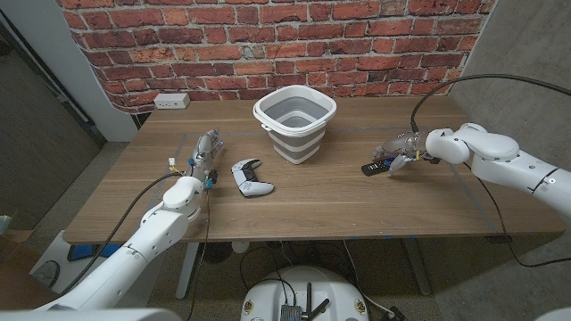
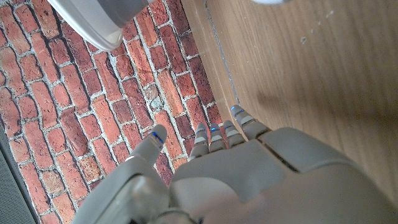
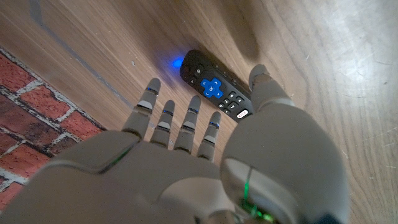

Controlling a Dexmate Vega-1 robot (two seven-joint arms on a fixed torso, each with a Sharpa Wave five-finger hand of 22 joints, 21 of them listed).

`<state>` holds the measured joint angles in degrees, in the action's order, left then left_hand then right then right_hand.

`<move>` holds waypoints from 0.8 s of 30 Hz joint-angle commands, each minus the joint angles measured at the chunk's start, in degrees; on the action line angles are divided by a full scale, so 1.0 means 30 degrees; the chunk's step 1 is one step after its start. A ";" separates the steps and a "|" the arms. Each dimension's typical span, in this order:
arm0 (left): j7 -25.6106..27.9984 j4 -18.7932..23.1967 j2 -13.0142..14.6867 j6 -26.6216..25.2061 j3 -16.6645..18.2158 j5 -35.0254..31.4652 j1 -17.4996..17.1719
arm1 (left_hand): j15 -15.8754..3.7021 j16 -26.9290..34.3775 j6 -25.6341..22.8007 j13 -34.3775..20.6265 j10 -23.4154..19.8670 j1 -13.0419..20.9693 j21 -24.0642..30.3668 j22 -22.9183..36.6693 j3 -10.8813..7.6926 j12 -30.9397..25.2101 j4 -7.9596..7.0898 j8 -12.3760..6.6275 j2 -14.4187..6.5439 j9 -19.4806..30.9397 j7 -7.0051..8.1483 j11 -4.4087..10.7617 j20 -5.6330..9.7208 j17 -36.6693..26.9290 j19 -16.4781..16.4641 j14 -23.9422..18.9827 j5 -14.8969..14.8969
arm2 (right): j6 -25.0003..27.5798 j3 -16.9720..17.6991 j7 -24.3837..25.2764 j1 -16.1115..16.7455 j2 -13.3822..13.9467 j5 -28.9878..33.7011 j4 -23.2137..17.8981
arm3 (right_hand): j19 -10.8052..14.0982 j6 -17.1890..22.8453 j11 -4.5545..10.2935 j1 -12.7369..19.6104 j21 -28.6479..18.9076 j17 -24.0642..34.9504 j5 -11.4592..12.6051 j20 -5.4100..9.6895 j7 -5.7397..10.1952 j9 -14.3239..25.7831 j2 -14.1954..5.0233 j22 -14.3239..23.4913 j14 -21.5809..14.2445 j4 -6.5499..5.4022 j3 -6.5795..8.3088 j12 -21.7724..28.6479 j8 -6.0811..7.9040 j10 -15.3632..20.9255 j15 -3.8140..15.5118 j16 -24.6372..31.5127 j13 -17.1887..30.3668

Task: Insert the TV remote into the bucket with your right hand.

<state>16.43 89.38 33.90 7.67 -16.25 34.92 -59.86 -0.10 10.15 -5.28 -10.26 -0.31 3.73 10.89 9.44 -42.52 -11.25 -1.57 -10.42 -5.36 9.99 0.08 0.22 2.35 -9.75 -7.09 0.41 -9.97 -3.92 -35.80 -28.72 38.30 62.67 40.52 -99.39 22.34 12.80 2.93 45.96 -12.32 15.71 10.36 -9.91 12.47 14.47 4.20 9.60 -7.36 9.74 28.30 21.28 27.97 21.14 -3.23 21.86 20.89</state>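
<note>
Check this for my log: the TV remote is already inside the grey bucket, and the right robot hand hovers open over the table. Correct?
Not quite. The TV remote is not in the bucket; it lies on the table, to the robot's right of the bucket and just under the fingers of the right robot hand, as the right wrist view shows. The rest holds: that hand is open above the table.

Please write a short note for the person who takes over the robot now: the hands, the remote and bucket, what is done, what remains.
Right hand: open, fingers spread just over the remote, not gripping it.
Left hand: open, holds nothing, beside the game controller.
Remote lies on the table, to the right of the bucket.
Done: the reach to the remote.
Left: grip, lift, carry, drop into the bucket.
</note>
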 commanded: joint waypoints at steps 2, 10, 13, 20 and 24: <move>-0.0018 -0.0138 -0.0069 0.0105 0.0056 0.0146 -0.0025 | -0.0038 0.0060 -0.0067 -0.0077 -0.0007 0.0089 0.0041 0.0116 0.0001 -0.0018 -0.0107 -0.0065 -0.1584 0.0084 0.0134 0.0085 0.0703 -0.0053 -0.0113 -0.0040 0.0011 | -0.0135 0.0233 0.2533 0.0669 0.0012 0.0446 0.0250 | 0.0589 0.1106 0.0385 0.0475 0.0065 0.0144 -0.0023 0.0278 0.0016 0.0128 -0.0056 0.0068 -0.0820 -0.0020 -0.0168 0.0368 0.0602 0.1013 0.0511 0.0444 0.0233; -0.0059 -0.0316 -0.0236 0.0347 0.0163 0.0372 -0.0084 | -0.0035 0.0067 -0.0093 -0.0077 -0.0050 0.0051 0.0043 0.0117 -0.0025 -0.0035 -0.0156 -0.0070 -0.1573 0.0086 0.0132 0.0125 0.0693 -0.0056 -0.0117 -0.0073 0.0002 | -0.0001 0.0253 0.3221 0.0983 0.0019 0.0564 0.0378 | 0.0953 0.2237 0.0958 0.1103 0.0163 0.0293 0.0023 0.0515 0.0026 0.0222 -0.0265 0.0068 -0.1440 -0.0019 -0.0243 0.0752 0.1219 0.2496 0.1382 0.0909 0.0412; -0.0071 -0.0317 -0.0224 0.0355 0.0175 0.0385 -0.0077 | -0.0027 0.0067 -0.0084 -0.0077 -0.0064 0.0051 0.0045 0.0117 -0.0036 -0.0040 -0.0157 -0.0064 -0.1574 0.0086 0.0101 0.0128 0.0684 -0.0052 -0.0123 -0.0082 -0.0001 | 0.0036 0.0239 0.3567 0.1061 -0.0012 0.0698 0.0435 | 0.1029 0.2594 0.1118 0.1272 0.0198 0.0329 0.0020 0.0579 0.0033 0.0246 -0.0250 0.0066 -0.1627 -0.0003 -0.0304 0.0883 0.1408 0.3010 0.1672 0.1052 0.0458; -0.0042 -0.0324 -0.0229 0.0304 0.0167 0.0410 -0.0055 | -0.0033 0.0062 -0.0098 -0.0077 -0.0097 0.0029 0.0044 0.0117 -0.0055 -0.0052 -0.0182 -0.0066 -0.1562 0.0087 0.0102 0.0139 0.0692 -0.0052 -0.0120 -0.0086 -0.0005 | 0.0199 0.0185 0.4228 0.1195 -0.0067 0.1094 0.0519 | 0.1228 0.3720 0.1860 0.1676 0.0272 0.0485 0.0039 0.0893 0.0044 0.0311 -0.0368 0.0064 -0.2303 -0.0058 -0.0503 0.1176 0.1988 0.4437 0.2433 0.1590 0.0557; -0.0022 -0.0317 -0.0220 0.0279 0.0179 0.0432 -0.0069 | -0.0017 0.0065 -0.0103 -0.0077 -0.0106 0.0016 0.0047 0.0116 -0.0064 -0.0054 -0.0197 -0.0066 -0.1557 0.0088 0.0111 0.0137 0.0683 -0.0052 -0.0128 -0.0099 -0.0006 | 0.0328 0.0141 0.4415 0.1244 -0.0103 0.1251 0.0564 | 0.1213 0.4141 0.2024 0.1762 0.0329 0.0567 0.0046 0.1005 0.0049 0.0336 -0.0419 0.0063 -0.2716 -0.0106 -0.0632 0.1314 0.2209 0.5168 0.2776 0.1895 0.0563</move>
<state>16.35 88.53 33.30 8.49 -15.83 35.97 -59.99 -0.10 10.15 -5.28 -10.26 -0.51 3.73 10.89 9.44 -42.68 -11.24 -1.74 -10.42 -5.36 9.99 0.08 0.42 2.35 -9.74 -7.09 0.41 -9.97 -3.74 -35.23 -18.11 41.32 62.65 43.02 -98.08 25.59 24.34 8.62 50.45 -11.42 17.18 10.36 -7.26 12.66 15.32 2.93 9.61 -14.63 9.52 26.73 24.61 34.10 35.45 2.36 26.99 22.45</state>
